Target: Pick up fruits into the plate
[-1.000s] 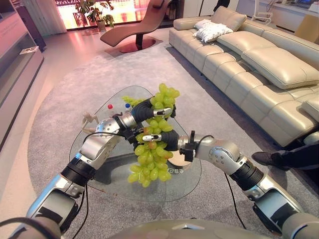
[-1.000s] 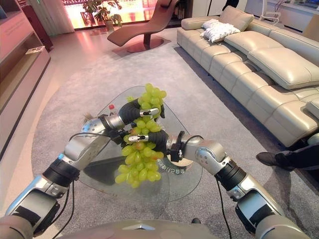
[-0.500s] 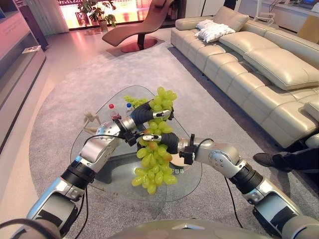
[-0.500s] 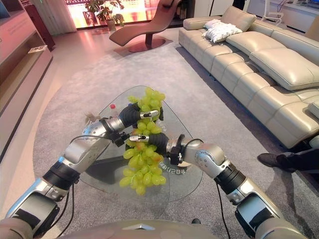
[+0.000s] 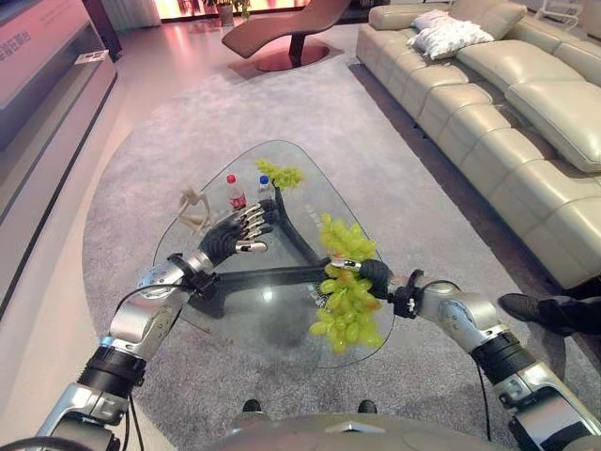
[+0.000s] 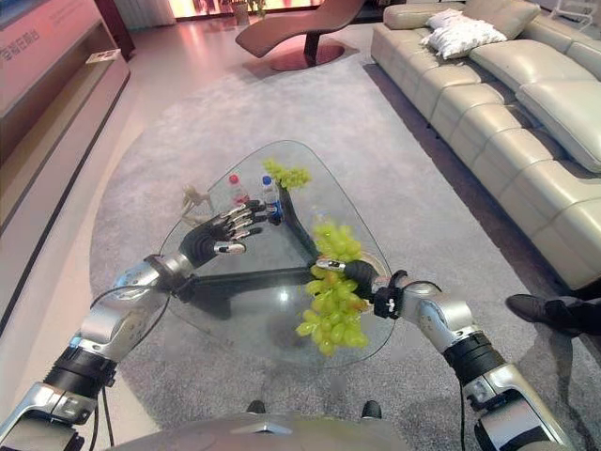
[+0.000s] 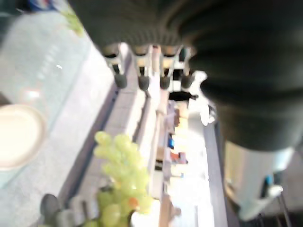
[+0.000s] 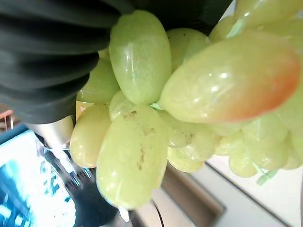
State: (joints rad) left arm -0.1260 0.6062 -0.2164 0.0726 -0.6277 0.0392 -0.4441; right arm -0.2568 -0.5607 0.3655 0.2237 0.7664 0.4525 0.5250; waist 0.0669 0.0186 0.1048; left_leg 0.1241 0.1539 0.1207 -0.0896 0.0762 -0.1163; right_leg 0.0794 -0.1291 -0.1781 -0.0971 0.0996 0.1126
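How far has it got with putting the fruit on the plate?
Partway, it seems. The big grape bunch is off the glass table, held in the right hand. The left hand is open, holding nothing. Left to do: set the bunch on the white plate, which looks bare in the left wrist view, and fetch the small grape cluster lying at the table's far end.

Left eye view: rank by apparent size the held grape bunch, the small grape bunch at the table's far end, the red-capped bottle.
1. Held grape bunch, in the right hand.
2. Small grape bunch.
3. Red-capped bottle, close to the small bunch in size; both sit farther away, so that order is unsure.
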